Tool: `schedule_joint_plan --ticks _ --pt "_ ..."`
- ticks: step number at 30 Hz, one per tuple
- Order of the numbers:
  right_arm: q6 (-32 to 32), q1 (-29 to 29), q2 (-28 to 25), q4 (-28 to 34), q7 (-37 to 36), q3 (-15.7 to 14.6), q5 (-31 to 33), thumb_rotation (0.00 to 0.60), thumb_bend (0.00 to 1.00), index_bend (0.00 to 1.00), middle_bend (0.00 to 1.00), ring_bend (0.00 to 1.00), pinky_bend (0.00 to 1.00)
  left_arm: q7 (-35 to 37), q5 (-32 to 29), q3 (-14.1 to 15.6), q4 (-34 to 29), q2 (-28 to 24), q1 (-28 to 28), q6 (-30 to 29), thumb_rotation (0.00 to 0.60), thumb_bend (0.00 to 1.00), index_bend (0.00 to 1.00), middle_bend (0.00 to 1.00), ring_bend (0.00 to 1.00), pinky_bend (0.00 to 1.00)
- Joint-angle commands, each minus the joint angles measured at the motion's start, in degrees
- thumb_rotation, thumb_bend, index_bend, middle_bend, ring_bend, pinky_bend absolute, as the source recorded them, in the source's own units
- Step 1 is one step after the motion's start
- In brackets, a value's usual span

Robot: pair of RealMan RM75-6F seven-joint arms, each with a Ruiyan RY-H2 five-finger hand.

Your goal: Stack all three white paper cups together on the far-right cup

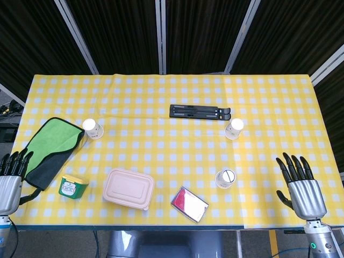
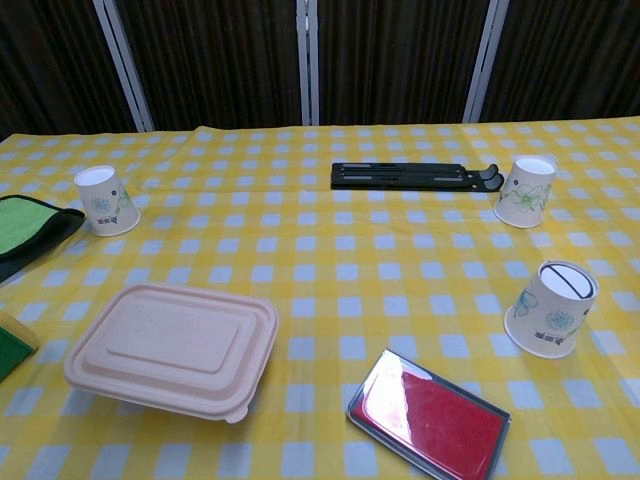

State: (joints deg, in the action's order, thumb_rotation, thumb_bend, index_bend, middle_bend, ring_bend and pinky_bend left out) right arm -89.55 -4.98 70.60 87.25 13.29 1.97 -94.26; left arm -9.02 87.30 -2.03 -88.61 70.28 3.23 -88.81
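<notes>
Three white paper cups sit upside down on the yellow checked table (image 1: 161, 107), none stacked yet. Taking the black folding stand (image 1: 200, 112) as landmark: the far-right cup (image 1: 234, 129) is just beside its right end, a bit nearer the robot; the near cup (image 1: 225, 178) is well below that end, twd the front edge; the left cup (image 1: 92, 128) is well apart to the stand's left, close to the green cloth (image 1: 51, 148).

Task looks unstarted, approx step one: pick a cup to carry. Right hand (image 1: 302, 185) hovers off the front-right of the table, well right of the stand, fingers spread, holding nothing. Left hand (image 1: 11, 177) is at the front-left edge, fingers up and apart, nothing in it.

Next move prob calls for the right hand to reach in to the near cup, grip its wall w/o crushing, lift, and lower it over the far-right cup.

Room: bare cloth btwn right hand and both right cups. The red tin (image 1: 189, 203) and beige lidded box (image 1: 128, 188) lie below-left of the stand near the front edge; the green tub (image 1: 72, 186) is further left. Left cup's route passes along the stand
</notes>
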Motion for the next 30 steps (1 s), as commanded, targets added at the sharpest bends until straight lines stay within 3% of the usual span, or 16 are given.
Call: schedule_joint_plan --ticks 1,11,18,25,27,30 --pt "-0.12 0.02 -0.01 -0.01 -0.09 -0.01 -0.12 0.600 0.11 0.00 0.00 0.00 0.00 -0.14 0.07 0.02 -0.06 0.00 -0.08 -0.13 0.600 0.04 0.00 0.00 0.00 0.00" --pt "-0.32 0.05 0.11 -0.05 -0.05 -0.06 -0.48 0.600 0.11 0.01 0.00 0.00 0.00 1.00 -0.01 -0.26 -0.23 -0.69 0.14 0.12 0.600 0.03 0.00 0.00 0.00 0.00" --pt "-0.44 -0.09 0.11 -0.46 -0.69 0.48 -0.07 0.600 0.11 0.03 0.00 0.00 0.00 0.72 -3.02 -2.58 -1.51 -1.29 2.57 3.67 0.600 0.04 0.00 0.00 0.00 0.00" --pt "-0.47 -0.30 0.02 -0.67 -1.56 1.37 0.97 0.600 0.11 0.04 0.00 0.00 0.00 -6.44 -13.48 -9.83 -2.05 -2.06 11.25 15.17 0.600 0.05 0.01 0.00 0.00 0.00" --pt "-0.59 -0.29 -0.11 -0.62 -1.94 1.69 1.38 0.600 0.11 0.05 0.00 0.00 0.00 -8.33 -17.74 -12.17 -0.67 -1.58 15.30 20.71 0.600 0.08 0.03 0.00 0.00 0.00" --pt "-0.64 -0.25 -0.24 -0.61 -2.11 1.83 1.65 0.600 0.11 0.05 0.00 0.00 0.00 -10.02 -21.06 -13.39 0.68 -0.79 18.63 24.98 0.600 0.14 0.10 0.00 0.00 0.00"
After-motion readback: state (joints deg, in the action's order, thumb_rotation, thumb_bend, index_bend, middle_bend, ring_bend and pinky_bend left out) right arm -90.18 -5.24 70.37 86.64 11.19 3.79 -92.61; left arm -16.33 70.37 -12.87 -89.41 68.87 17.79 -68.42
